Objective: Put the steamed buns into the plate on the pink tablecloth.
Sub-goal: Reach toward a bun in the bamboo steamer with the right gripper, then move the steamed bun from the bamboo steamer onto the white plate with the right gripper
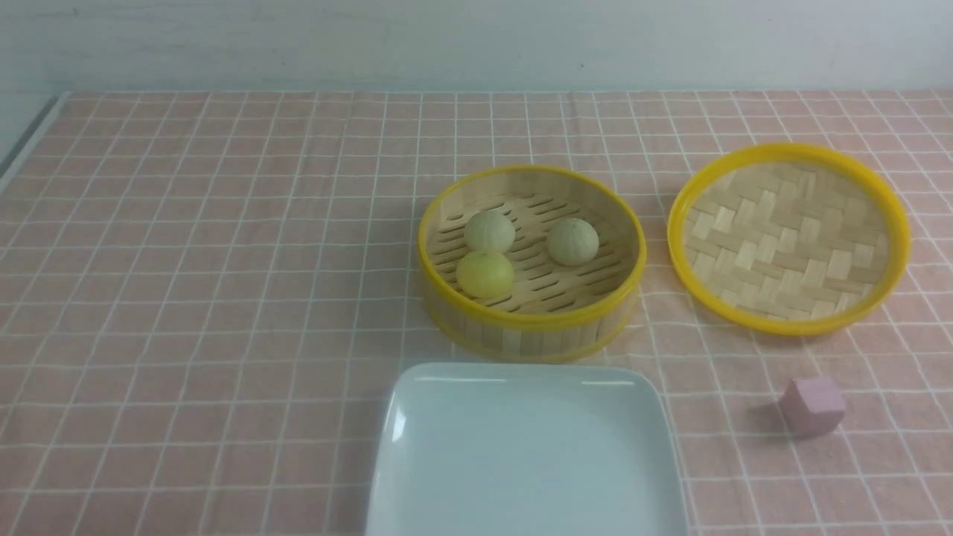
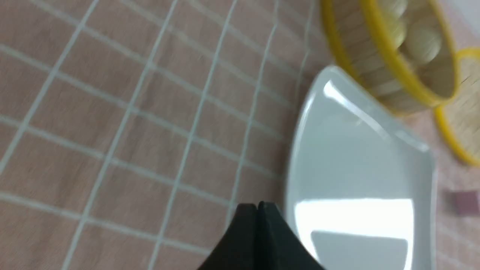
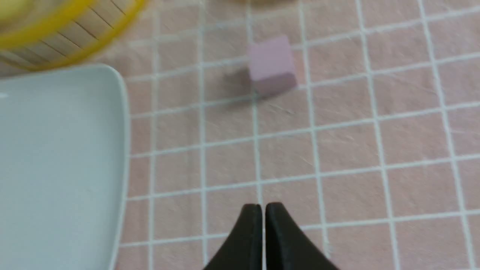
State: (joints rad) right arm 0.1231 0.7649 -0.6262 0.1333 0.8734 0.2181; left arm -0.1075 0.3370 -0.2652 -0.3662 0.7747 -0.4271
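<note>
Three steamed buns lie in the round bamboo steamer (image 1: 530,327): two pale beige ones (image 1: 489,231) (image 1: 572,241) and a pale yellow one (image 1: 485,273). The white square plate (image 1: 526,454) sits empty on the pink tablecloth (image 1: 208,298), just in front of the steamer. Neither arm shows in the front view. In the left wrist view my left gripper (image 2: 257,205) is shut with nothing in it, over the cloth beside the plate (image 2: 360,161). In the right wrist view my right gripper (image 3: 261,206) is shut and empty over bare cloth, right of the plate (image 3: 60,150) and in front of the pink cube.
The woven bamboo lid (image 1: 788,238) lies upturned to the right of the steamer. A small pink cube (image 1: 811,405) (image 3: 271,64) sits on the cloth right of the plate. The table's left edge (image 1: 30,134) shows at the far left.
</note>
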